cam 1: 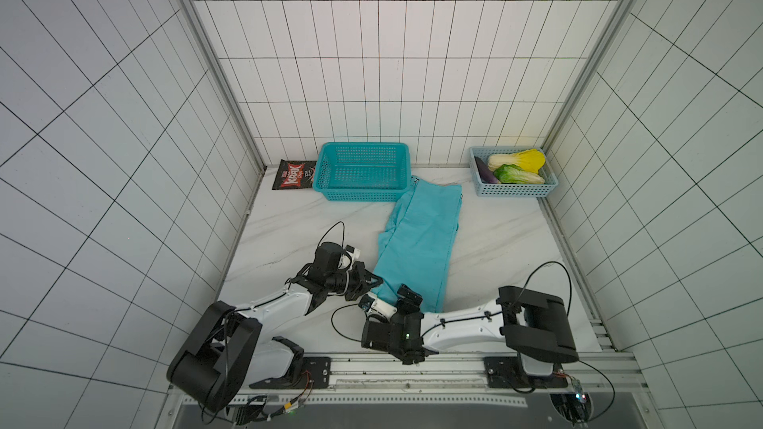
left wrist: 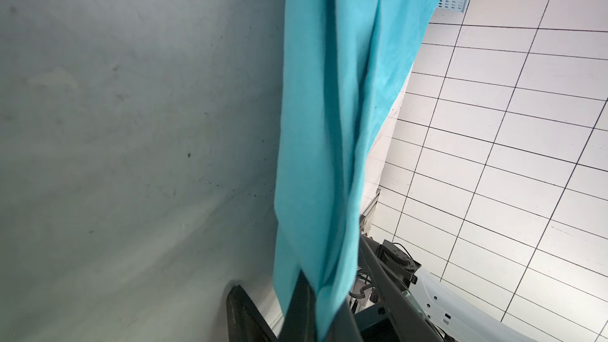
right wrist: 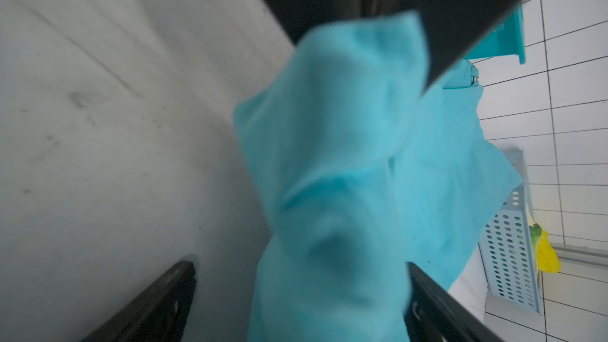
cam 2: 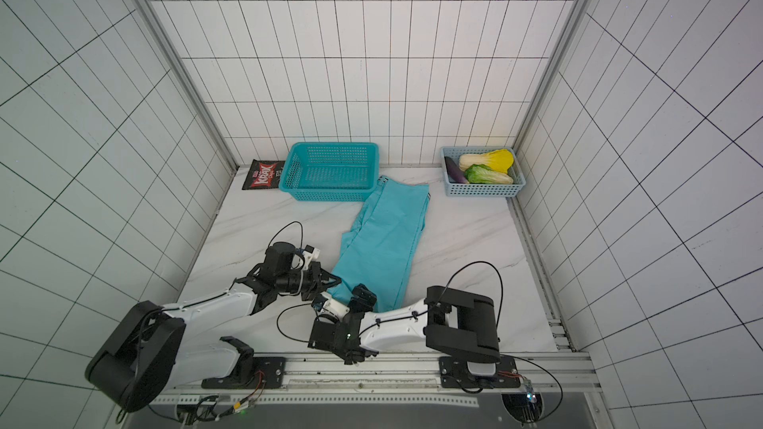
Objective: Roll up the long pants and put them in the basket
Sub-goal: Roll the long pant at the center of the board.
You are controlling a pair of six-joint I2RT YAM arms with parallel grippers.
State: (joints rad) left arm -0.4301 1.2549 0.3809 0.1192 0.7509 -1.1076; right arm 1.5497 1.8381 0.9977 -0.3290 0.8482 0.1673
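The long pants (cam 1: 421, 237) lie stretched out on the marble table (cam 1: 503, 241), running from the far middle down to the near centre, where both arms meet them. In both top views the striped waistband end sits at the far end, right against the near right corner of the teal basket (cam 1: 363, 171). The leg hems point towards the robot.

At the near left corner of the hem, the left gripper (cam 1: 373, 282) has its jaws pinched tight on the turquoise cloth. Its wrist view shows the fabric caught between the two dark fingers (left wrist: 296, 304) and pulled into long folds running away from them.

Just to the right, the right gripper (cam 1: 406, 301) stands over the near edge of the trousers with its jaws spread wide. In its wrist view a bunched fold of cloth sits loose between the fingers (right wrist: 158, 297), which do not clamp it.

Against the far wall a black and red snack packet (cam 1: 291, 175) lies left of the teal basket. In the far right corner, well apart from the trousers, a pale blue basket (cam 1: 512, 191) holds vegetables (cam 1: 516, 167).
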